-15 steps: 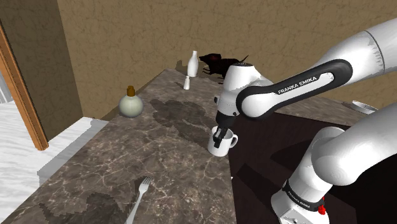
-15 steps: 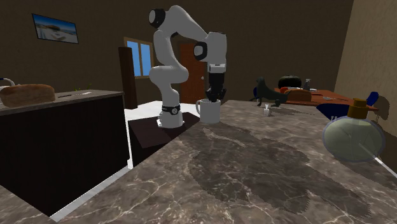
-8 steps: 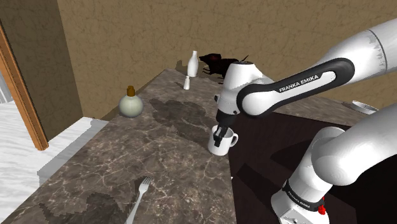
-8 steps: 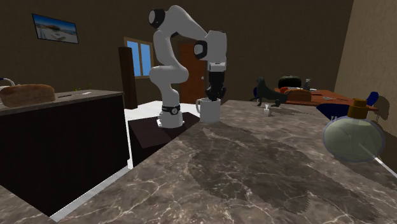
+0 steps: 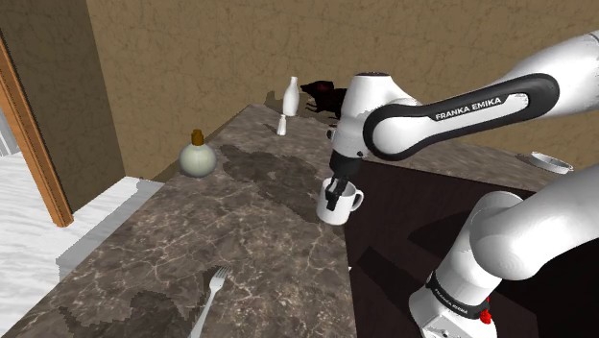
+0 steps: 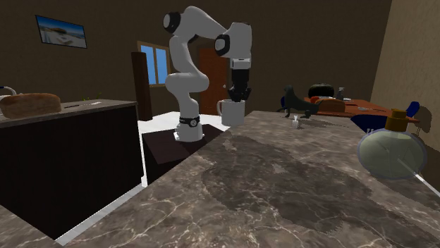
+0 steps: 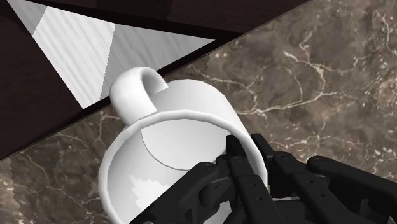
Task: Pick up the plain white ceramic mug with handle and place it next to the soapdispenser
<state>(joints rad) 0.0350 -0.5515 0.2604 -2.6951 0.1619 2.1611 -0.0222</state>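
Note:
The white mug (image 5: 340,205) with its handle hangs just above the marble counter (image 5: 240,250), near the counter's edge by the stand. My black gripper (image 5: 334,189) is shut on its rim, one finger inside and one outside the wall. The wrist view shows the mug (image 7: 167,143) from above, handle pointing away from the gripper (image 7: 250,164), fingers (image 7: 236,167) clamping the wall. Across the room the mug (image 6: 233,111) hangs under the gripper (image 6: 237,96). The soap dispenser (image 5: 198,156), a round pale bottle with a brown cap, stands at the counter's far left edge and large at the right (image 6: 392,148).
A tall white bottle (image 5: 292,96) and a small shaker (image 5: 282,125) stand at the counter's far end beside a dark animal figure (image 5: 326,94). A fork (image 5: 209,296) lies near the front. My dark stand lies beyond the counter's right edge.
The mug has risen off the counter in my gripper and shifted a little toward the shoulder view's right. The arm's wrist has lifted with it.

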